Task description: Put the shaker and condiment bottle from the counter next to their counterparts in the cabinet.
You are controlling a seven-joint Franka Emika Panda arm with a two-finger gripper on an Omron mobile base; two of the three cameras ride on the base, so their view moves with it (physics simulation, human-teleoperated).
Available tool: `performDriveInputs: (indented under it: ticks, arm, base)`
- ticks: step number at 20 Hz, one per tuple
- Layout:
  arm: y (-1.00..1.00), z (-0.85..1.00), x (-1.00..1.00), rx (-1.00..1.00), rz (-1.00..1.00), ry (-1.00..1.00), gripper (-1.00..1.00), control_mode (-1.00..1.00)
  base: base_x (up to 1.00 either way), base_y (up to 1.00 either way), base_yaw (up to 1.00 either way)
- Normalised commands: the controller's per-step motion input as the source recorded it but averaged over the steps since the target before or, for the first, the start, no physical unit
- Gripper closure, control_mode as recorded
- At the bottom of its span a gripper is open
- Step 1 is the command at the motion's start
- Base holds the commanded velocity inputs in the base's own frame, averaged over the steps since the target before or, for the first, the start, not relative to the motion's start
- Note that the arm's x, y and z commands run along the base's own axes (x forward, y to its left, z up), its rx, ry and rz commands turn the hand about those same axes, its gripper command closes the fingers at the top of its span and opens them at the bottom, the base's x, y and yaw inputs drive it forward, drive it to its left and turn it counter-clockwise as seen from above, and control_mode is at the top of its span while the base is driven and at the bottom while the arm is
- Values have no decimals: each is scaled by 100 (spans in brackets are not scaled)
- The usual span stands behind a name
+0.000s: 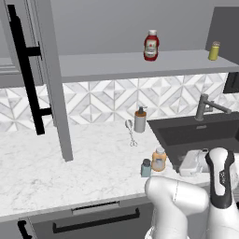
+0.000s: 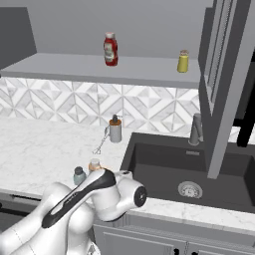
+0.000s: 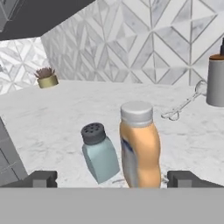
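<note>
The small teal-blue shaker with a dark grey cap [image 3: 99, 153] and the orange squeeze bottle with a pale cap [image 3: 140, 148] stand just beside each other on the white grey-veined marble tabletop [image 1: 56, 158], near the dark inset sink [image 2: 184, 169]. The gripper [image 3: 111, 179] sits low and level with them, its fingers spread wide and holding nothing — both items lie between the tips, probably an approach lined up for a side grasp. Up on the long grey cabinet shelf [image 1: 116, 65] wait the red ketchup bottle [image 1: 151, 45] and the yellow-green shaker [image 1: 214, 51], well apart, leaving room beside each. A grey pump dispenser [image 1: 140, 120] stands by the backsplash.
</note>
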Motion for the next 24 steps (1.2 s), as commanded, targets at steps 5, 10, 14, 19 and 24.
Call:
performDriveInputs:
  ticks: [5, 10, 14, 19, 24]
  arm:
    - [0, -18, 39, 7, 8, 0, -100, -100]
    - [0, -18, 27, 13, 12, 0, -100, -100]
    - [0, -9, 50, 16, 9, 0, -100, -100]
    - [-4, -18, 46, 10, 6, 0, -100, -100]
    - [-5, -24, 15, 10, 9, 0, -100, -100]
  base:
    - [0, 0, 0]
    - [0, 0, 0]
    - [0, 0, 0]
    - [0, 0, 0]
    - [0, 0, 0]
